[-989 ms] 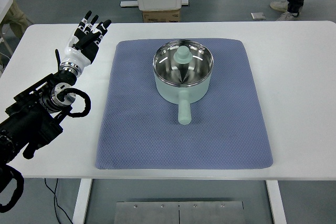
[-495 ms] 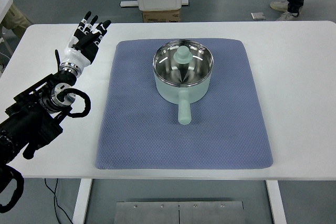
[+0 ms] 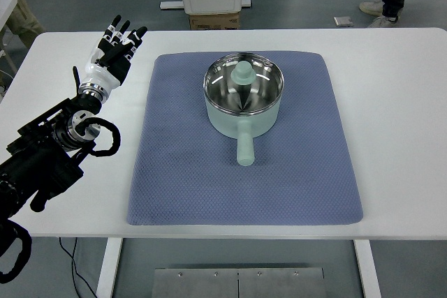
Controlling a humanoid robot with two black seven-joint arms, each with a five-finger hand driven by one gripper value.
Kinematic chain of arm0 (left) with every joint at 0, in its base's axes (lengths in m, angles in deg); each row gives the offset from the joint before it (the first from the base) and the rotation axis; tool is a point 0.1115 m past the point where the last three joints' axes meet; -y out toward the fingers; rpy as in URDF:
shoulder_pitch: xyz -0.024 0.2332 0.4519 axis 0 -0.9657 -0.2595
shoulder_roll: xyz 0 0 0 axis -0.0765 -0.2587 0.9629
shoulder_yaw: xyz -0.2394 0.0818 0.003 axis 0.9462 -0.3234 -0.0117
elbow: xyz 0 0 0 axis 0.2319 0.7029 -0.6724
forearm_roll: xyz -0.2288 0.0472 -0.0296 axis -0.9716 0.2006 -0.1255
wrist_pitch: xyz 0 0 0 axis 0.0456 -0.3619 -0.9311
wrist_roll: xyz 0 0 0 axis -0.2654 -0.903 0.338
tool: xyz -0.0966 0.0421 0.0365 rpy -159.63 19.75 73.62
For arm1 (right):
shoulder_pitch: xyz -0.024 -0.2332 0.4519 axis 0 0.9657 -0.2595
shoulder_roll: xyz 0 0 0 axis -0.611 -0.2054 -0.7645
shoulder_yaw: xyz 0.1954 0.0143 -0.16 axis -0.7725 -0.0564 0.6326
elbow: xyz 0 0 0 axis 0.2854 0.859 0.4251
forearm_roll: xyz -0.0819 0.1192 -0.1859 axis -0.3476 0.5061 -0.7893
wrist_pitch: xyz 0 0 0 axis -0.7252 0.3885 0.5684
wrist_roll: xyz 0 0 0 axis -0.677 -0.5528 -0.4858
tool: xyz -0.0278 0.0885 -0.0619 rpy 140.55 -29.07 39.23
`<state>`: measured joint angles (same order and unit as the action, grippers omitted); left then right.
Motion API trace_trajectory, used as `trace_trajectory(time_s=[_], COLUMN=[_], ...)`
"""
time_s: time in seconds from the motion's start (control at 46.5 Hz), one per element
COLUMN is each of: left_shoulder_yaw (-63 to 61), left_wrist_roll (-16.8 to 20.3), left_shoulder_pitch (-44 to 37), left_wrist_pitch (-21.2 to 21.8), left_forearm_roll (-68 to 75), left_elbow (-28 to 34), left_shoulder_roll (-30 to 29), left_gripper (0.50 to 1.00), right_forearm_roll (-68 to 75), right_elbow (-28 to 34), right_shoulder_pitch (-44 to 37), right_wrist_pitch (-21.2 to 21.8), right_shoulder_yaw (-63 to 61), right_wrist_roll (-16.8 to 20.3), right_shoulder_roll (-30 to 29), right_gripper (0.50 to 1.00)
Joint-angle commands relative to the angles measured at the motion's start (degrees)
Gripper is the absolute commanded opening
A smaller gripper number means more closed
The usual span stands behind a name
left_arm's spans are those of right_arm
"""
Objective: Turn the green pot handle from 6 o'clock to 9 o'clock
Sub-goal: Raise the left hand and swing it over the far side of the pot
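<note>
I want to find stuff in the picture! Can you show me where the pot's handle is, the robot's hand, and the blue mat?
pot handle (image 3: 245, 146), top view, middle of the green grip.
left hand (image 3: 114, 52), top view, on the palm.
blue mat (image 3: 181, 179), top view, bare patch near the pot.

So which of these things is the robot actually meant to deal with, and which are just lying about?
Part of the job:
- green pot, on the blue mat
- pot handle, pointing toward the robot
- left hand, fingers spread, off the mat's left edge

Just lying about:
- cardboard box beyond the table
- a person's feet, far right
</note>
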<state>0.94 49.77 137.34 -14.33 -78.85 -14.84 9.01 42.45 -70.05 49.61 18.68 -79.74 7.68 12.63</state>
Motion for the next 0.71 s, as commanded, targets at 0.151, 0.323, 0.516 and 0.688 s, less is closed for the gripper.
trace_trajectory(time_s=[0.151,0.323,0.516,0.688], left_shoulder_yaw=[0.0,0.0,0.2,0.1], left_wrist_roll=[0.0,0.0,0.0,0.0], left_shoulder_pitch=[0.4,0.9,1.8,2.6], left_wrist_pitch=[-0.3,-0.4,-0.5,-0.6], left_forearm_roll=[0.0,0.4,2.8,5.0], left_elbow=[0.0,-0.1,-0.4,-1.2], left_shoulder_roll=[-1.5,-2.7,-4.7,-6.5], left_gripper=[1.0,1.0,1.0,1.0], right_forearm_roll=[0.0,0.0,0.0,0.0], right_elbow=[0.0,0.0,0.0,0.0], right_shoulder_pitch=[0.0,0.0,0.0,0.0], right_wrist_pitch=[0.0,0.0,0.0,0.0], right_shoulder_yaw=[0.0,0.0,0.0,0.0], right_wrist_roll=[0.0,0.0,0.0,0.0], right_shoulder_roll=[0.0,0.0,0.0,0.0], right_gripper=[1.0,1.0,1.0,1.0])
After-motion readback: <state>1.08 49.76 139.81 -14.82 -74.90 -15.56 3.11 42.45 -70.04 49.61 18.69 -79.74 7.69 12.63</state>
